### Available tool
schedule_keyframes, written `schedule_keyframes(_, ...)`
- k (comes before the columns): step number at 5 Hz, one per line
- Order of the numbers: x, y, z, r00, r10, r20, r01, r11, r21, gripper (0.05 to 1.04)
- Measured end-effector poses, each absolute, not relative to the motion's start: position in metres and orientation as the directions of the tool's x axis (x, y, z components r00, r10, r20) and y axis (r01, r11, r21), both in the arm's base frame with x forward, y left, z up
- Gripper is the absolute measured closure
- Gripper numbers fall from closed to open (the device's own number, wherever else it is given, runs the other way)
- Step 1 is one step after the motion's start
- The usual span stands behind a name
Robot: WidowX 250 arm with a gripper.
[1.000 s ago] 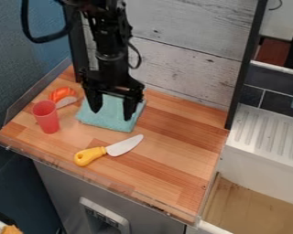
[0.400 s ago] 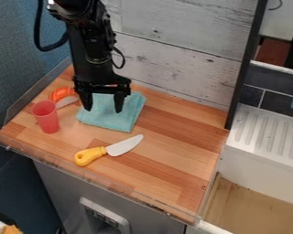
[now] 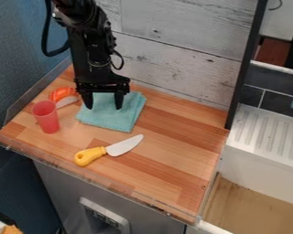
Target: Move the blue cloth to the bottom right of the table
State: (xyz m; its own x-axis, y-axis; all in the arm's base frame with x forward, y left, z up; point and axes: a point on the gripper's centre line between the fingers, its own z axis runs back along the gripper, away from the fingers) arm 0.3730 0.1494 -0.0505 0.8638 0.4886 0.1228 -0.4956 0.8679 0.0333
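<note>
The cloth [image 3: 112, 119], light blue and folded into a thick square, lies flat in the far left part of the table [image 3: 179, 151]. The gripper [image 3: 104, 108] hangs over its far left portion and is open, its two black fingers [image 3: 119, 101] set well apart, one to the left and one to the right, with cloth showing between them. They point down and grip nothing; whether their tips touch the cloth cannot be told.

The arm [image 3: 91, 45] comes in from the top edge, left of the middle, and drops almost straight down to the gripper, its wrist upright. A black cable [image 3: 46, 34] loops out on its left side.

Just left of the cloth stands the cup [image 3: 46, 119], red and upright. An orange and white toy [image 3: 61, 93] lies on the far side of the cup, near the cloth's left corner. On the near side of the cloth lies the knife [image 3: 91, 156], its yellow handle to the near left and its pale blade slanting to the far right.

Beyond the table's far edge rises a wall [image 3: 179, 55] of whitish boards. To the right is a white ridged drainboard [image 3: 268, 137].
</note>
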Motion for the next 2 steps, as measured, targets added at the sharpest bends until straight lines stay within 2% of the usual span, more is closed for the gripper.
schedule_keyframes(1,0.3792,0.1503,-0.0633,0.844,0.522,0.122,-0.528,0.849,0.020,0.083)
schedule_keyframes(2,0.3850,0.1503,-0.0646,0.840,0.529,0.122,-0.534,0.846,0.006,0.082)
